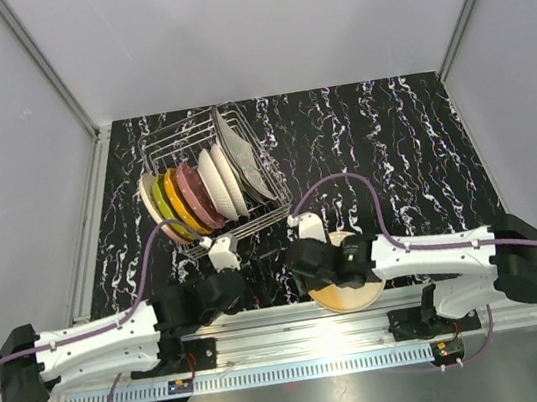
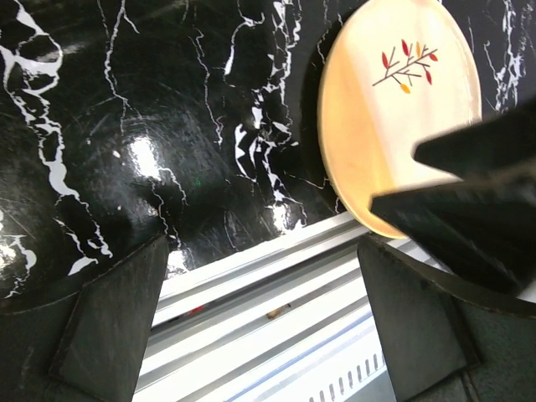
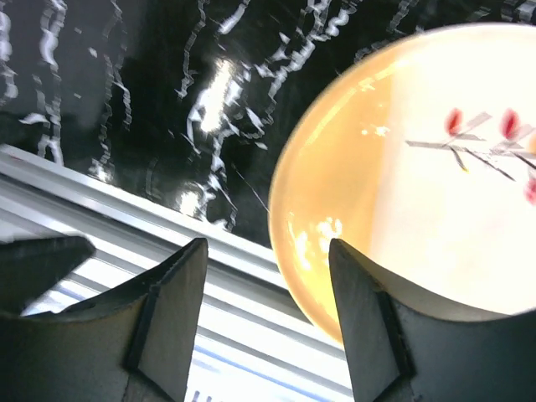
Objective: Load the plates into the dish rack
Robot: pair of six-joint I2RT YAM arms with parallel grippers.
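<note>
No readable text, brand or number anywhere; cream plate (image 2: 368, 151) bears only red-leaf sprig motif (image 2: 405, 64).

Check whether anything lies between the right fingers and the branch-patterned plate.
Nothing visible does. The right gripper hangs open at the rim of the plate, with the plate's edge and the metal rail showing in the gap.

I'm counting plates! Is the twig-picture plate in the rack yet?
Out. The twig plate lies flat at the near edge of the table, apart from the dish rack.
</note>
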